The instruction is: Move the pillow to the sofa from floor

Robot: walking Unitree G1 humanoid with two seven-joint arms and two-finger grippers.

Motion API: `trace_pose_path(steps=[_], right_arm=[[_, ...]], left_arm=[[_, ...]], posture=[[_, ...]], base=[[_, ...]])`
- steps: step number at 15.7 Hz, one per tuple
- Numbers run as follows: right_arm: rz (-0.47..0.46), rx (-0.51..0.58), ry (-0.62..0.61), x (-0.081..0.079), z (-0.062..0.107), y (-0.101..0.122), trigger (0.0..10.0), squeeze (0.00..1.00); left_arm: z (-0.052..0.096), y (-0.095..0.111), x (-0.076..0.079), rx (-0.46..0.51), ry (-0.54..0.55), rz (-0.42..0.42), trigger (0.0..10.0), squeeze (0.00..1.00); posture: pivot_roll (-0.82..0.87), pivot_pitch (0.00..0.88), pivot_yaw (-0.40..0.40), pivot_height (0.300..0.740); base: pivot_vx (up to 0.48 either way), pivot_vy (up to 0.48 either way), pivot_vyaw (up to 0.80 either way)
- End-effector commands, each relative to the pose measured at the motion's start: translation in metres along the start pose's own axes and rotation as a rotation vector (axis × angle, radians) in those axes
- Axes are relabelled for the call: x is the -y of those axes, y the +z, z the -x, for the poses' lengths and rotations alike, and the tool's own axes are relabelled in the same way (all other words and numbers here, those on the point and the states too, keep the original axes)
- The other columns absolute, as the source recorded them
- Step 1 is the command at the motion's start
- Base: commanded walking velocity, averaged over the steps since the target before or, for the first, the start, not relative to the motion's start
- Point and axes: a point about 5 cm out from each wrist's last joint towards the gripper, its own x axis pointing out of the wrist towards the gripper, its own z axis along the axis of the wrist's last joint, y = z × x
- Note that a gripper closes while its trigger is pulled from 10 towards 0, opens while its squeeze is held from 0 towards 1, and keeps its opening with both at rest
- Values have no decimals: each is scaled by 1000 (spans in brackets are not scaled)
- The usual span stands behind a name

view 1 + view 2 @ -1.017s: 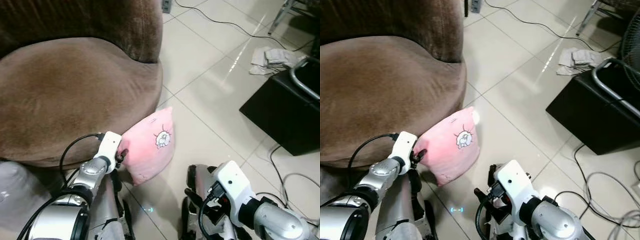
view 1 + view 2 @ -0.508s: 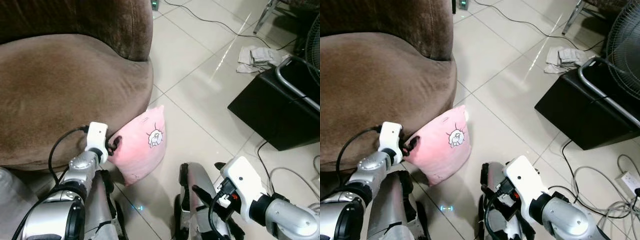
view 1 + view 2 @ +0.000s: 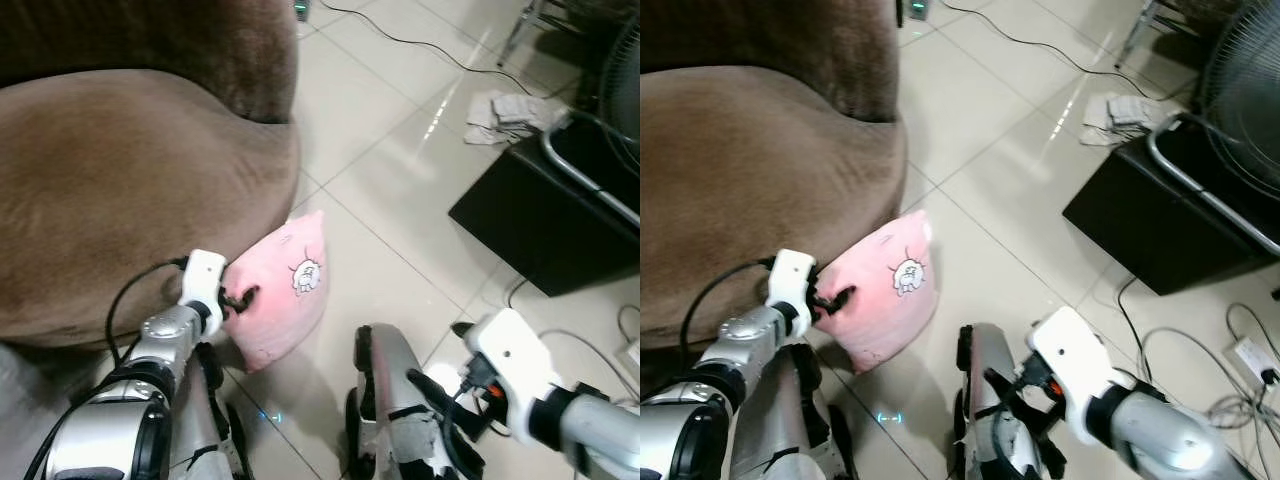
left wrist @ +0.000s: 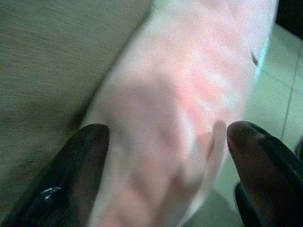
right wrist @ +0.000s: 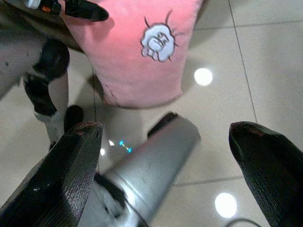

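Note:
A pink pillow (image 3: 285,300) with a small cartoon print stands on the tiled floor, leaning against the front of the brown sofa (image 3: 120,180). My left gripper (image 3: 238,299) is at the pillow's sofa-side edge. In the left wrist view its two black fingers (image 4: 90,146) are spread wide, open, with the pillow (image 4: 189,94) between them. My right gripper (image 3: 435,390) hangs low on the right, open and holding nothing. Its wrist view looks down at the pillow (image 5: 142,52) from a distance.
A black box (image 3: 540,220) with a metal tube handle stands on the floor at the right, with a fan (image 3: 1250,80) behind it. Crumpled cloth (image 3: 510,110) lies farther back. Cables (image 3: 1200,400) and a power strip (image 3: 1250,355) trail at lower right. My own leg (image 3: 390,400) is just below the pillow.
The camera has shifted slightly. My left gripper's fingers now reach further onto the pillow's edge. The right arm has drifted right. The pillow still leans on the sofa.

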Motion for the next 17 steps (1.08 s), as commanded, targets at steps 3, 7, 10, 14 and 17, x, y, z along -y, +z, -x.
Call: trace_pose_path(steps=[3, 7, 10, 14, 17], right_arm=[[28, -21, -12, 6, 18, 3, 10000, 0], [29, -23, -9, 8, 25, 5, 10000, 0], [18, -19, 20, 4, 24, 5, 10000, 0], [1, -61, 157, -4, 27, 1, 10000, 0], [11, -74, 167, 1, 27, -3, 10000, 0]], left_arm=[[-2, -12, 6, -56, 78, -20, 10000, 1000], [-1, -6, -1, -28, 153, -33, 10000, 0], [4, -18, -8, -95, 183, -71, 10000, 0], [11, -37, -11, -170, 168, -62, 0, 0], [12, -39, -11, -183, 154, -48, 0, 0]], posture=[[-523, 263, -173, 558], [-517, 258, -189, 558], [-503, 259, -197, 558], [-486, 256, -204, 558], [-486, 256, -204, 558]], base=[[0, 0, 0], [0, 0, 0], [0, 0, 0], [0, 0, 0], [0, 0, 0]])
